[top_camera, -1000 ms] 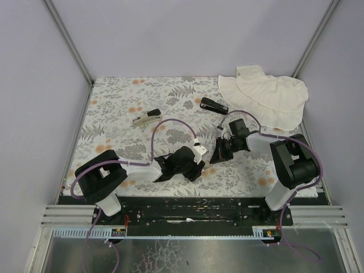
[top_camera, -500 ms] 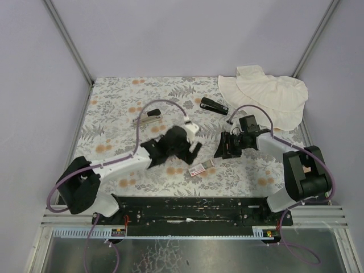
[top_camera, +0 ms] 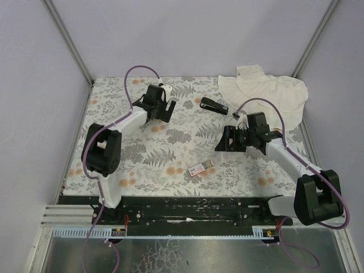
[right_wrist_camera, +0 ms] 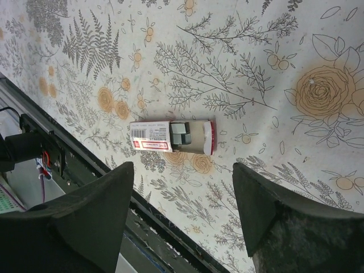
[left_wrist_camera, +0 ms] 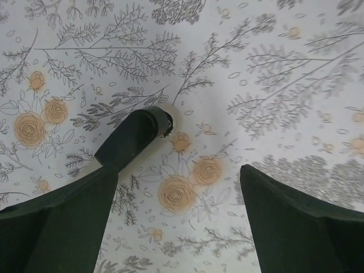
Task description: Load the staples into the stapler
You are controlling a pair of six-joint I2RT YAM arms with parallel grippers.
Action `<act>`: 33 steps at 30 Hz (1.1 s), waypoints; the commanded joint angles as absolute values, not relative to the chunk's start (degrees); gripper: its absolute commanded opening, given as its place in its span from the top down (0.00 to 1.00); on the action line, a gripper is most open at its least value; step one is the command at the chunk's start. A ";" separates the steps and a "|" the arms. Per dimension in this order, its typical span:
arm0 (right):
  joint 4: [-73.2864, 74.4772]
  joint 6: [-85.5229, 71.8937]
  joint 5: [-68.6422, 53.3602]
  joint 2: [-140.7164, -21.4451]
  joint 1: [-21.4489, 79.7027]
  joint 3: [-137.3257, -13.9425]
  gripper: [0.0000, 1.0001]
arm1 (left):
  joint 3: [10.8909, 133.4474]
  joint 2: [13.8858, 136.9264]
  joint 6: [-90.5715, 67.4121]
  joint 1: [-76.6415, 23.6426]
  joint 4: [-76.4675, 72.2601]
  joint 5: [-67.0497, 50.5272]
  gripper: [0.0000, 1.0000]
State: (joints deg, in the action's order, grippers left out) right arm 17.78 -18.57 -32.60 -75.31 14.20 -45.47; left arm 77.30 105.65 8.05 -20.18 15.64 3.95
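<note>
Overhead, I see both arms reaching out over the floral bench [top_camera: 170, 145]. My left claw [top_camera: 158, 107] is far out toward the back left. On its wrist camera the two fingers [left_wrist_camera: 68, 222] stand wide apart and nothing is gripped between them. A dark rounded object [left_wrist_camera: 133, 139] with a pale rim lies on the bench below the tip of the left finger. I cannot tell what the object is.

My right claw [top_camera: 225, 139] hangs right of centre. Its jaws are also spread and it holds nothing.

The box [top_camera: 201, 168] lies flat on the bench toward the front, between the two arms. It is well apart from the left claw, and nearer to the right claw but clear of it. The right wrist camera looks down on it from between the fingers. The tray [right_wrist_camera: 196, 137], with its red end, is slid partway out of the labelled sleeve [right_wrist_camera: 151, 138]. The grey staples [right_wrist_camera: 181, 135] sit in the tray just outside the sleeve mouth.

The black stapler [top_camera: 214, 105] lies at the back of the bench, just beside a rumpled white cloth [top_camera: 267, 94] in the far right corner. It is apart from both claws and from the box.
</note>
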 commanded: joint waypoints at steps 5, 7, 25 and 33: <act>17.21 -19.63 -35.99 -73.49 14.07 -45.33 0.22 | 83.85 114.65 14.59 -18.85 14.96 11.45 0.10; 17.01 -19.69 -36.27 -73.85 14.06 -45.42 0.22 | 84.82 116.09 15.37 -18.66 14.12 12.94 0.10; 16.44 -19.98 -37.73 -75.00 14.13 -45.88 0.24 | 87.40 120.10 16.33 -17.14 15.48 13.00 0.45; 16.23 -20.95 -39.30 -74.09 14.11 -45.88 0.24 | 79.27 112.18 12.76 -17.22 15.96 7.43 0.80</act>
